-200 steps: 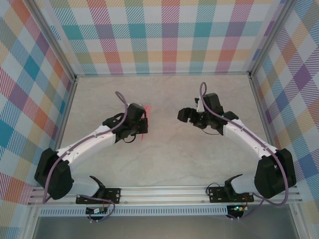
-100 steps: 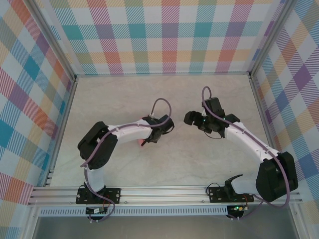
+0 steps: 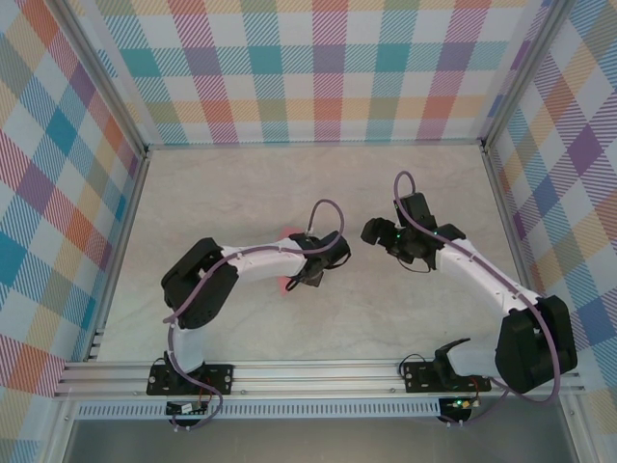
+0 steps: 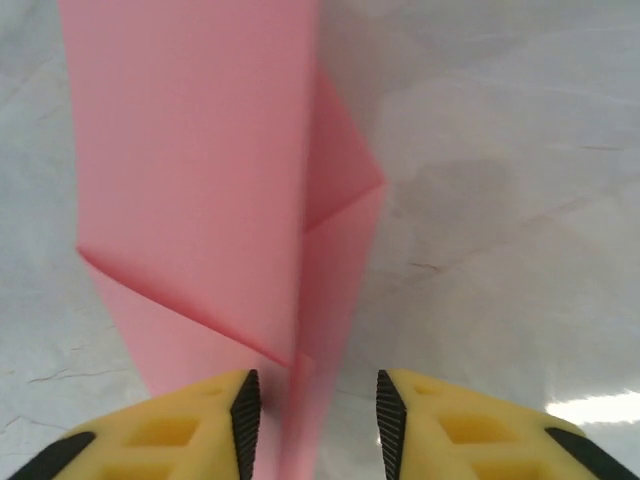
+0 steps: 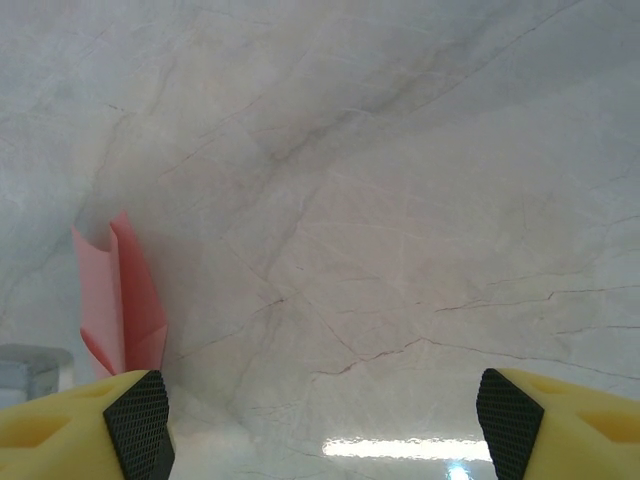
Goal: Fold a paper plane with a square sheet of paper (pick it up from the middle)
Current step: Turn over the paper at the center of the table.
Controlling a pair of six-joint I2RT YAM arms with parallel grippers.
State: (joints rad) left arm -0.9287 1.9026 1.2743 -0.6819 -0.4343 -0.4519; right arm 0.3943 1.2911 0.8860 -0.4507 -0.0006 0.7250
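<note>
- Left wrist cam: the left pincer (image 4: 312, 405) sits at the bottom edge. Its yellow fingers are slightly apart and aren't clamping anything, and the pink paper (image 4: 200, 180) runs up between them.
- The paper's long axis goes from bottom centre straight off the top of the frame. It's a narrow folded strip with slanted creases, one flap corner poking right.
- Overhead: it's on the tabletop (image 3: 212, 193) just left of centre, mostly under the bent left arm (image 3: 260, 258).
- The right pincer (image 3: 374, 231), right of centre, is spread wide and empty.
</note>
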